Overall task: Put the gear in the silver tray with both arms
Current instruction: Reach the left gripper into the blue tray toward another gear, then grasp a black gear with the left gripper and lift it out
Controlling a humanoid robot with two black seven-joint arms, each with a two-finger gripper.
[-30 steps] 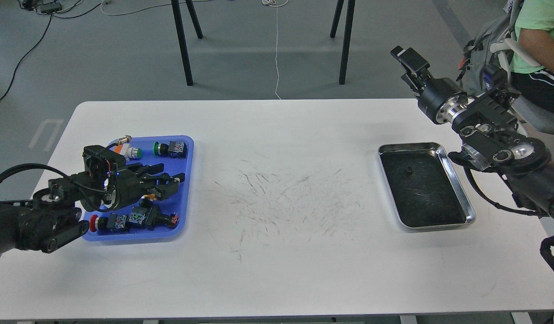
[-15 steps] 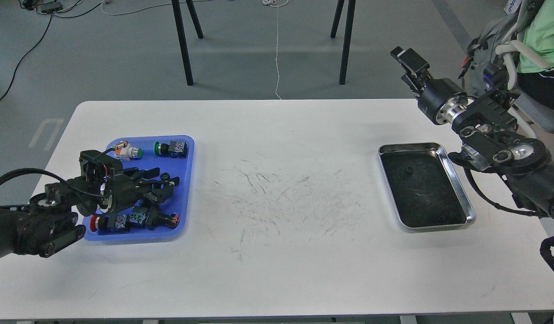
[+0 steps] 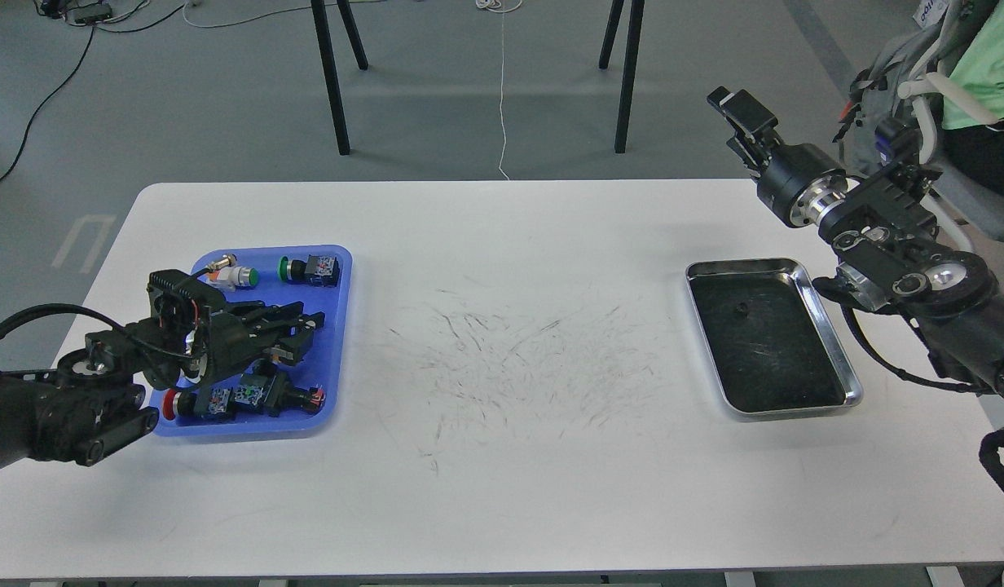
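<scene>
A: Starting at the left of the frame, our left hand (image 3: pixel 294 333) sits low inside the blue tray (image 3: pixel 340 326), among the parts. The dark fingers run together with the dark parts under them, so we cannot tell whether it is spread or clenched on anything.

B: So we are at the pick, by our reckoning. What is in that tray?

A: A white part with a green cap (image 3: pixel 235 275) at the top left corner, a green-capped switch (image 3: pixel 309 268) beside it, and along the bottom rim a red-capped switch and a dark one beside it. Which of these counts as the gear we cannot say.

B: The next move, we think, calls for a sure grip on one piece only, lifted clear of its neighbours and the tray's rim, then carried across the scratched middle of the bench (image 3: pixel 502 456).

A: Going right, the silver tray (image 3: pixel 832 341) lies on the bench at the right side, well apart from the blue one. Its dark bottom holds only one small dark speck (image 3: pixel 741 308); too small to name.

B: And our right hand (image 3: pixel 737 114)?

A: Raised at the upper right, past the bench's far edge, carrying nothing that shows. It is seen small and dark, so we cannot tell if it is spread or clenched.
</scene>
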